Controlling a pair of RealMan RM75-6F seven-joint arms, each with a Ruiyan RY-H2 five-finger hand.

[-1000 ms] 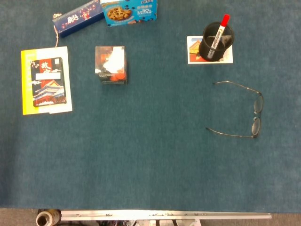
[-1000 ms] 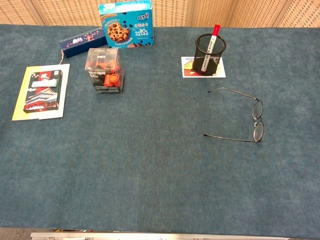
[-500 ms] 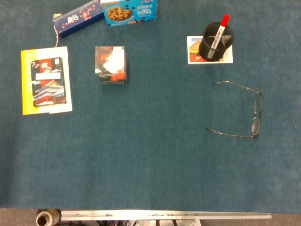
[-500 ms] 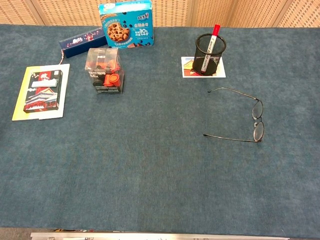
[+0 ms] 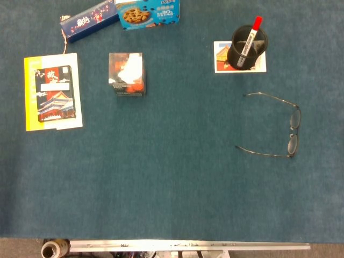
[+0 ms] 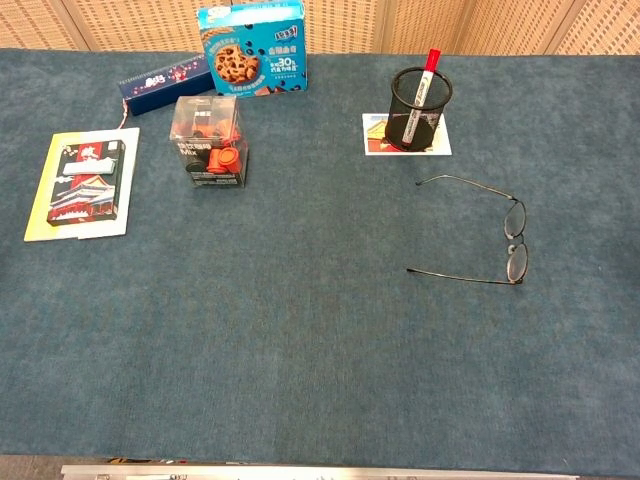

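**Blue table, no hands showing**

Neither hand appears in either view, so their state cannot be told; wire-framed glasses [image 5: 279, 126] lie unfolded at the right; behind them a black mesh cup [image 5: 247, 47] holds a red-capped marker [image 5: 251, 35], standing on a card [image 5: 220, 58].

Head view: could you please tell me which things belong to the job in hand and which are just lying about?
Probably in hand: glasses, nearest the robot's side.
Lying about: pen holder, marker, postcard, clear box, cookie box, booklet, blue box.
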